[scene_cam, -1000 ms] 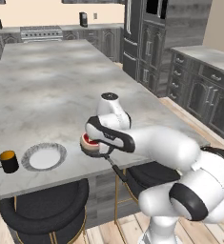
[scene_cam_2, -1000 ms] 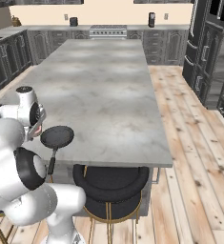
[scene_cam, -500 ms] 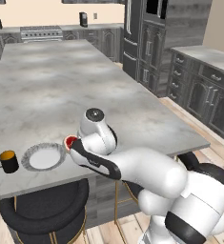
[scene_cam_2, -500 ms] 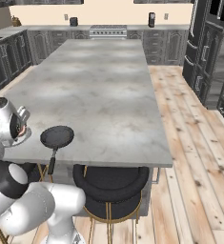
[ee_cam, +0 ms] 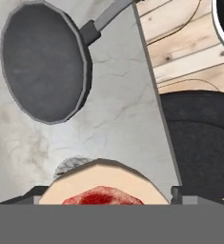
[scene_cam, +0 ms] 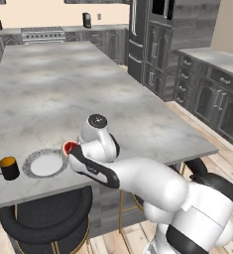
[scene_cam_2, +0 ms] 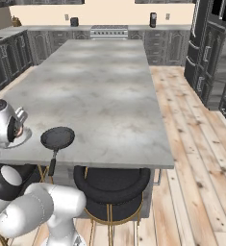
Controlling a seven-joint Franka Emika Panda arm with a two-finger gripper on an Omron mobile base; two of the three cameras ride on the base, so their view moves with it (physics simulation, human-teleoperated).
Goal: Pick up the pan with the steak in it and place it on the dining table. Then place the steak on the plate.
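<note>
Two dark finger tips of the gripper (ee_cam: 105, 199) stand wide apart at the bottom of the hand view, and the small flat raw steak (ee_cam: 103, 189), red in the centre with a pale tan fat rim, sits between them; the jaws are spread to the width of the steak and clamp it. In the left base view the gripper (scene_cam: 67, 149) hangs at the right edge of the round shallow plate (scene_cam: 44, 163) with white centre and grey ridged rim, and a red patch of the steak (scene_cam: 69, 147) shows at the finger tips. A small part of the plate's ridged rim (ee_cam: 71, 165) shows just behind the steak in the hand view.

Plate position: on the near edge of the large rectangular dining table (scene_cam: 58, 89) with grey-white marbled stone top. A small black mug (scene_cam: 8, 168) with orange contents stands just beside the plate, on the side away from the arm.

Pan position: the small round black frying pan (scene_cam_2: 57, 137) rests flat on the same table top, near its front edge, apart from the plate, with its long straight handle pointing out over the edge. The pan (ee_cam: 43, 65) interior is bare.

Black round stools (scene_cam_2: 112, 185) stand under the table edge on the pale wooden floor (scene_cam_2: 196, 144).
</note>
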